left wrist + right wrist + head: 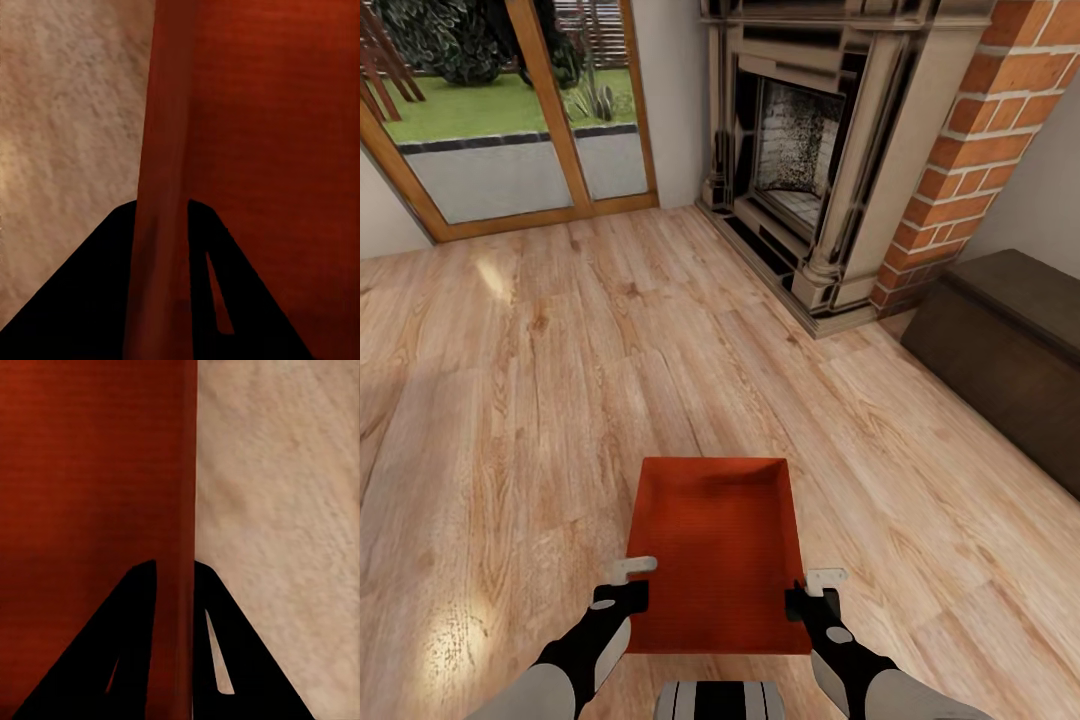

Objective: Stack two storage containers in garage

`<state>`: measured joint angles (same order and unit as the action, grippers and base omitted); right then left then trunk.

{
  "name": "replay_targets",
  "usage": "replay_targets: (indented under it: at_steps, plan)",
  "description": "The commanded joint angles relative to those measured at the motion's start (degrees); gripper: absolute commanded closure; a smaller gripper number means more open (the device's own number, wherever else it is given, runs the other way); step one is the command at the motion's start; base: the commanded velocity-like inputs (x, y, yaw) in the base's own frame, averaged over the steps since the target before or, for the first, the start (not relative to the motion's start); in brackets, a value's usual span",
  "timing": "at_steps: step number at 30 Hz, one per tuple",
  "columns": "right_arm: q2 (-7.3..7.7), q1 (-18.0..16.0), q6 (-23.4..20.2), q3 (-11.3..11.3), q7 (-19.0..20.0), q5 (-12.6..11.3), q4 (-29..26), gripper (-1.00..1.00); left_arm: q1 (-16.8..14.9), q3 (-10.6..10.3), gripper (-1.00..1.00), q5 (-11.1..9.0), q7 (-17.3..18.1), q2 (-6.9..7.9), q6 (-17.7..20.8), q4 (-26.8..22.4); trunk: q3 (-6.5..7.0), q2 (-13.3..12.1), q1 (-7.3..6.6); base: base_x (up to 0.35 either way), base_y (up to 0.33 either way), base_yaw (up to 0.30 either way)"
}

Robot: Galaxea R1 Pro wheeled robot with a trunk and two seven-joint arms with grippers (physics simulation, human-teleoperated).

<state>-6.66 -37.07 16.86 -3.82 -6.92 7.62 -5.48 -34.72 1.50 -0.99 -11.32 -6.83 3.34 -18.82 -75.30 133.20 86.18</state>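
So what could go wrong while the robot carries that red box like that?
The left gripper and right gripper each pinch only a thin side wall of the storage container, near one end. It could tip forward or slip out. Also, the fireplace and a dark cabinet stand ahead on the right, so a careless turn might bump the box into them.

A red-orange rectangular lidless storage container [718, 550] sits between the left gripper [632, 575] and the right gripper [815, 585], above the light wood plank floor [510, 400], each gripper straddling a side wall. Well beyond the container, to its right, stands the brick-and-dark fireplace [830, 160]; the glazed wooden doors [510, 120] lie beyond it to the left. A dark brown wooden chest [1010, 350] sits right of the container, just beside the fireplace.
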Motion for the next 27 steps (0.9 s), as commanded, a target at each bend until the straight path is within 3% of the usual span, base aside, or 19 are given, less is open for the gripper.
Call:
replay_targets:
  at_steps: [1, 4, 27]
  plan:
    - [-0.02, -0.02, 0.2, -0.57, -0.26, 0.2, 0.12, 1.0, 0.0, 0.42, 1.0, 0.38, -0.49, -0.06, 0.41, -0.16, -0.04, 0.01, 0.0, 0.0, 0.0, 0.0]
    - [-0.06, -0.02, 0.2, -0.56, -0.27, 0.2, 0.12, 1.0, 0.01, 0.51, 1.0, 0.46, -0.84, -0.1, 0.44, -0.16, -0.04, 0.01, 0.0, 0.0, 0.0, 0.0]
    - [-0.19, -0.02, 0.2, -0.57, -0.29, 0.2, 0.12, 1.0, 0.02, 0.53, 1.0, 0.38, -0.9, -0.1, 0.27, -0.07, 4.09, -9.21, -5.06, 0.0, 0.0, 0.0]
